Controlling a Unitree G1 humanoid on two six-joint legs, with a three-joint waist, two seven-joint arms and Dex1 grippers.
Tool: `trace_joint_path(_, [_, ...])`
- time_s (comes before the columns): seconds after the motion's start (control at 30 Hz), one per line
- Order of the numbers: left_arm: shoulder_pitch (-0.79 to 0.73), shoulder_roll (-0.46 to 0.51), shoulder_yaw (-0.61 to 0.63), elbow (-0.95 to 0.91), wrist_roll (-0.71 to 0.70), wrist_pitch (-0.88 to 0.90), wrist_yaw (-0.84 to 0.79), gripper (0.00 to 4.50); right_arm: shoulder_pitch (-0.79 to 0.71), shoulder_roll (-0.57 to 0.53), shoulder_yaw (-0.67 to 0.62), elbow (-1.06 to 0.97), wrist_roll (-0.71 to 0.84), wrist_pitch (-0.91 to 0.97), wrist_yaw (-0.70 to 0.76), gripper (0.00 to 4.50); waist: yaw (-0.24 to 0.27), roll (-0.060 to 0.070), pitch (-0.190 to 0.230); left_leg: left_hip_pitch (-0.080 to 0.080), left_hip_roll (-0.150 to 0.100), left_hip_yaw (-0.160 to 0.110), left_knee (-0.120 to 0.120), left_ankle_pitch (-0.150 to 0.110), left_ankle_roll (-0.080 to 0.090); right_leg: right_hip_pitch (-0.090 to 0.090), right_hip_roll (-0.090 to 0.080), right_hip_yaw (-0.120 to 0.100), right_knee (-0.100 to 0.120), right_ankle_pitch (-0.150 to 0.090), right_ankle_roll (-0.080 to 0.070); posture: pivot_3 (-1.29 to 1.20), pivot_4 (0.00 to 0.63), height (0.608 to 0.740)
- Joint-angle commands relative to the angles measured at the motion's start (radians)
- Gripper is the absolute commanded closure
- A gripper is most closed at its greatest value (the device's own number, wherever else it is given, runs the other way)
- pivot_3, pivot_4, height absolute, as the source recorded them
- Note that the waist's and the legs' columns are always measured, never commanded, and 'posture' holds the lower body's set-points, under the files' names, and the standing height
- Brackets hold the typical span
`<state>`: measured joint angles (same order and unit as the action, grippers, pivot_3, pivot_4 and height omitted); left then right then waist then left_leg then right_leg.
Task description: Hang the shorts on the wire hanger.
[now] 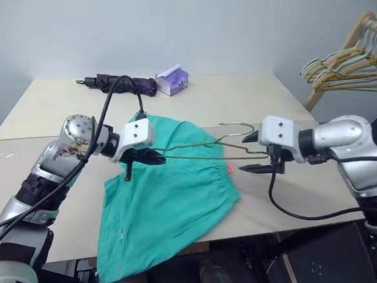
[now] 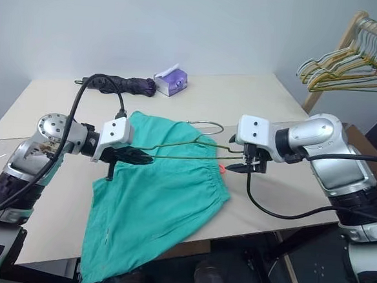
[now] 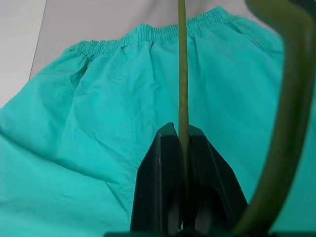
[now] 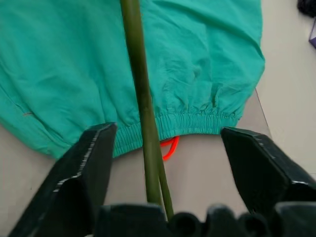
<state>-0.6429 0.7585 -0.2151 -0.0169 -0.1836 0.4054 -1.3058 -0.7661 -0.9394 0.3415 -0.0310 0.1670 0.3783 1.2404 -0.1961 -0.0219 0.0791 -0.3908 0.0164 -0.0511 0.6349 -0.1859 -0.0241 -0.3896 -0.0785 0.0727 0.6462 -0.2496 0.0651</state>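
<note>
the teal-green cloth shorts [image 1: 165, 198] lie spread on the pale beige table [image 1: 48, 106], their lower part hanging over its near edge, the gathered waistband and small orange-red tag [image 1: 229, 168] toward the right edge. the thin olive-brass wire hanger [image 1: 194, 147] is held above them. the left gripper [image 1: 150, 156] has its black fingers pinched tight on the hanger's wire. the right gripper [image 1: 257, 153] has its fingers spread apart, the wire running between them without touching either.
</note>
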Motion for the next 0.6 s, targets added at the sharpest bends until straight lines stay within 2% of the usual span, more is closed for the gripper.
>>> trace_joint_path(0.03, [0.002, 0.006, 0.038, -0.036, -0.038, 0.024, 0.007, 4.50, -0.016, -0.002, -0.031, 0.005, -0.017, -0.020, 0.031, 1.94, 0.013, 0.000, 0.000, 0.000, 0.000, 0.000, 0.000, 0.000, 0.000, 0.000, 0.000, 0.000, 0.000, 0.000, 0.000, -0.09, 0.000, 0.740])
trace_joint_path(0.27, [0.008, 0.022, 0.035, -0.046, -0.048, 0.012, -0.008, 4.50, -0.001, 0.016, -0.061, 0.027, -0.012, -0.041, 0.054, 4.47, 0.029, 0.000, 0.000, 0.000, 0.000, 0.000, 0.001, 0.000, 0.000, 0.000, 0.000, 0.000, 0.000, 0.000, 0.000, -0.09, 0.000, 0.740])
trace_joint_path(0.53, [0.009, 0.034, 0.047, 0.002, -0.056, -0.085, -0.062, 4.50, 0.027, 0.003, -0.115, 0.018, 0.026, -0.089, 0.120, 4.47, 0.036, 0.000, 0.000, -0.001, 0.000, 0.000, 0.001, 0.000, 0.000, 0.000, 0.000, 0.000, 0.000, 0.000, 0.000, -0.09, 0.000, 0.740])
trace_joint_path(0.6, [0.008, 0.031, 0.082, 0.048, -0.112, -0.142, -0.130, 3.93, 0.039, -0.007, -0.135, 0.010, 0.047, -0.093, 0.143, 4.50, 0.036, 0.000, 0.000, 0.000, 0.000, 0.000, 0.001, 0.000, 0.000, 0.000, 0.000, 0.000, 0.000, 0.000, 0.000, -0.09, 0.000, 0.740])
